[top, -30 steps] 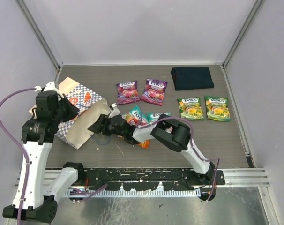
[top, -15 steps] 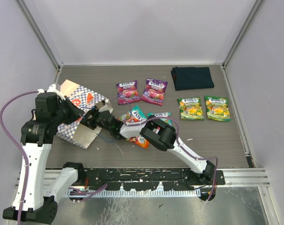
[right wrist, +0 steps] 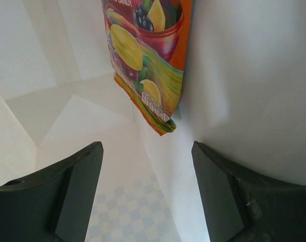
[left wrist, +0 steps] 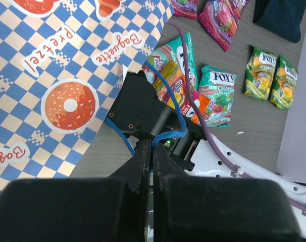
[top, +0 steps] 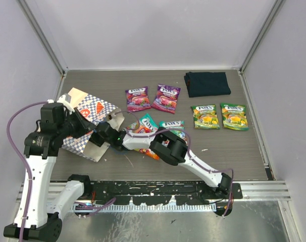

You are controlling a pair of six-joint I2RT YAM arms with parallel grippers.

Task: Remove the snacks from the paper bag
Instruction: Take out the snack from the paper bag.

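Right wrist view, right hand (right wrist: pixel 147 148) spread wide inside paper bag (right wrist: pixel 244 75), orange packet (right wrist: pixel 143 45) ahead, left hand (left wrist: pixel 149 145) pinching blue cord (left wrist: pixel 168 135)

The tabletop (top: pixel 244 151) is dark grey wood with stripes; a paper bag (top: pixel 85 108) lies on its side at the left; two purple packets (top: pixel 137 99) (top: pixel 166 98) lie side by side near the back; two green packets (top: pixel 205 116) (top: pixel 234 116) lie together on the right; two teal packets (top: pixel 145 122) (top: pixel 171 124) sit in the middle; an orange-red packet (top: pixel 153 154) peeks out near them; a folded dark blue cloth (top: pixel 207 83) lies at the back right; a tiny white scrap (top: pixel 204 149) lies alone.
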